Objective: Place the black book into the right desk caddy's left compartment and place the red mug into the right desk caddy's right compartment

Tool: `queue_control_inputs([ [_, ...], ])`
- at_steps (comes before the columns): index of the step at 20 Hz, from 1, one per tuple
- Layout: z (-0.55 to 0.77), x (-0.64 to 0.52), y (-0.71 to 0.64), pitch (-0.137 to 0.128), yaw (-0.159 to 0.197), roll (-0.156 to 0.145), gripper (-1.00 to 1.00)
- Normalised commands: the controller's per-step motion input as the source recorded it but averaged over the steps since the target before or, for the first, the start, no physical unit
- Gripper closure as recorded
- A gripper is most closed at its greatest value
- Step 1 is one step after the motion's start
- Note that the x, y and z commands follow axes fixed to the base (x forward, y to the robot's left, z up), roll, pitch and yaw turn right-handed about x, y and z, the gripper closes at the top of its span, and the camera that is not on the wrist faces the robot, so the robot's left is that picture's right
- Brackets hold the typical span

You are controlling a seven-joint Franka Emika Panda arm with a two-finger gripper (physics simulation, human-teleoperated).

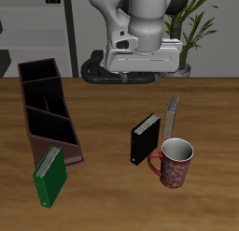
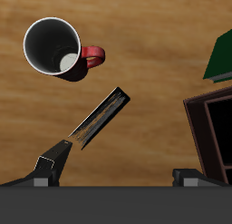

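so the arm is hunched up high at the back of the table (image 1: 103, 104), wrist pointing straight down, pincer (image 2: 116, 178) hanging in the air and not touching anything; only the two fingertips (image 2: 54, 162) show in the wrist view, set wide apart with nothing between them

the black book (image 1: 146, 139) stands upright on the table below the pincer and toward the table's front edge; in the wrist view it shows as a thin slanted sliver with page edges visible, just off one fingertip; the red mug (image 1: 174, 163) sits upright right beside the book, a bit nearer the front edge, white inside showing, handle turned toward the book; they look close to touching but can't say for sure

the right desk caddy (image 1: 47, 108) lies well off to the side of the pincer, long and angled, black inside, dividers visible; all the compartments look to have nothing in them; a green book (image 1: 50, 176) leans against the caddy's near end; a thin grey ruler-ish thing (image 1: 172, 114) lies beside the black book
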Motion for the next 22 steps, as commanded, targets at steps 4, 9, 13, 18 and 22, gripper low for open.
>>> queue_control_inputs([
  [4, -0.09, 0.17, 0.11, 0.009, -0.003, 0.028, -1.00],
  [9, -0.10, 0.18, 0.06, 0.008, -0.001, 0.003, -1.00],
  [13, -0.12, 0.16, 0.01, 0.011, -0.023, -0.009, -1.00],
  [18, -0.09, 0.08, -0.03, -0.003, -0.030, -0.014, -1.00],
  [22, -0.33, 0.08, -0.04, 0.023, -0.034, 0.005, -1.00],
])
